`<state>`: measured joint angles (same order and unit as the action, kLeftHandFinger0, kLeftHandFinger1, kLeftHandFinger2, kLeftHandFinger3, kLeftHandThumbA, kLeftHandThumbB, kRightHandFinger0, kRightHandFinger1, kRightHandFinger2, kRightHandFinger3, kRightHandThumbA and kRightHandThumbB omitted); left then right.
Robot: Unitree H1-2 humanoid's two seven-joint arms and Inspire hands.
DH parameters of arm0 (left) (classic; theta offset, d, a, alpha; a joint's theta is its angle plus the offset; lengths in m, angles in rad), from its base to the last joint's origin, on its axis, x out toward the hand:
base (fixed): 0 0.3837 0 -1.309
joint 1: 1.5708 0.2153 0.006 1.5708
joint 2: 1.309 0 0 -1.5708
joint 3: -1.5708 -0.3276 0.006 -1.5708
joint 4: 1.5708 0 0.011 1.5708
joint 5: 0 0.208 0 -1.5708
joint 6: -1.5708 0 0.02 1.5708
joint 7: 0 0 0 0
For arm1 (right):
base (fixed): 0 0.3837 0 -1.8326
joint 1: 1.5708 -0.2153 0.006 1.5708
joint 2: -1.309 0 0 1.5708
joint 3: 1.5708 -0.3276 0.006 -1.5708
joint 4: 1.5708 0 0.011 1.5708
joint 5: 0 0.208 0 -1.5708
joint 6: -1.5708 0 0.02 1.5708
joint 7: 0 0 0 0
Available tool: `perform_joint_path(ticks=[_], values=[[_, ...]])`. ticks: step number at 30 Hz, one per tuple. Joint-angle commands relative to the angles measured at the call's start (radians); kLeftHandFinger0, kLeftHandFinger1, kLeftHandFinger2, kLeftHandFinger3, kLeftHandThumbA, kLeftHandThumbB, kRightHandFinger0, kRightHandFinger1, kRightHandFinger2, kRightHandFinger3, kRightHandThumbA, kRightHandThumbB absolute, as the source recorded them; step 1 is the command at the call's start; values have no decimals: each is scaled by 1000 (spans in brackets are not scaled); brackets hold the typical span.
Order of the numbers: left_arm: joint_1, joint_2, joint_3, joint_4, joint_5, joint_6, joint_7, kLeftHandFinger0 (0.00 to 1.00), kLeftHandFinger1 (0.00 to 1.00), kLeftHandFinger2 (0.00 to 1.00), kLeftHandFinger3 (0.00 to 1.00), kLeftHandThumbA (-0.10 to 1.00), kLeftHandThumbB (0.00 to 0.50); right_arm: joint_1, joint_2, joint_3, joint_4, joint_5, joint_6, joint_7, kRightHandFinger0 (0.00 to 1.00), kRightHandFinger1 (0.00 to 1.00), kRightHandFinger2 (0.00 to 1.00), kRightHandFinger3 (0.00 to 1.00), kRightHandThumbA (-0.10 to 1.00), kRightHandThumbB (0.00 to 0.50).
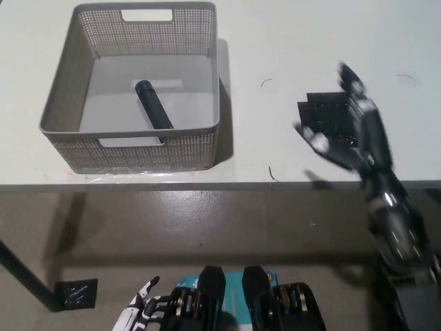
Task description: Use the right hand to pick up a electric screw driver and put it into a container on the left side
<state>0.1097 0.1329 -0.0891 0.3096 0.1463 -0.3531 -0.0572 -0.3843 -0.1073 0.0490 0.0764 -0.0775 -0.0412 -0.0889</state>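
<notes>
The black electric screwdriver [153, 103] lies slanted on the floor of the grey mesh basket [62, 96] at the table's left. My black right hand [355, 131] hangs open over the right part of the table, above a black square mat [331, 110], far from the basket and holding nothing. My white left hand [136, 312] rests low at the bottom left, below the table edge, fingers apart.
The white table's front edge [220, 183] runs across the middle of the view, with grey floor below. A small black plate [74, 292] lies on the floor at lower left. A table leg [21, 276] slants at the far left.
</notes>
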Motion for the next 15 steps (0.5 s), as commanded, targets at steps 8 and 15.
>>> perform_joint_path(ticks=[8, 15], values=[[103, 33, 51, -105, -49, -1, 1, 1000, 1000, 1000, 1000, 1000, 51, 585, 5, 6, -205, 109, -284, 57, 1000, 1000, 1000, 1000, 893, 264], [126, 14, 55, -93, -40, -16, 7, 1000, 1000, 1000, 1000, 1000, 168, 666, 17, 0, 60, 96, -364, 68, 1000, 1000, 1000, 1000, 910, 297]])
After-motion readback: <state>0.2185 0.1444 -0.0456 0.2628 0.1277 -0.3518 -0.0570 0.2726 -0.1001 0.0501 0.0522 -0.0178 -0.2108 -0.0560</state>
